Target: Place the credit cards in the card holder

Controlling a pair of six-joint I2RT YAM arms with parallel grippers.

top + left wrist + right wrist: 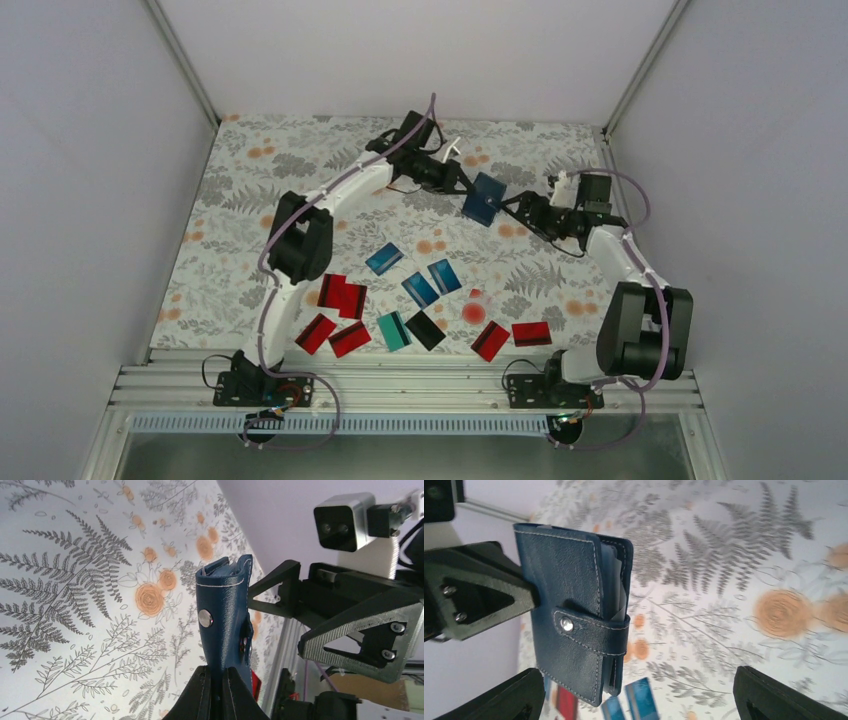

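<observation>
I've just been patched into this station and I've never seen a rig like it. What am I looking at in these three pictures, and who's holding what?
Two robot arms are bolted at the near edge of a table covered in flowered cloth. The wide picture looks down from above and behind them. The other two come from a camera on each wrist. The left gripper is shut on a dark blue card holder, held up near the far side, its tab seemingly snapped closed. The right gripper stands open right beside it, holding nothing. Near the arms' bases lie loose cards, red, blue, teal and black, plus a small clear piece with a red dot.
</observation>
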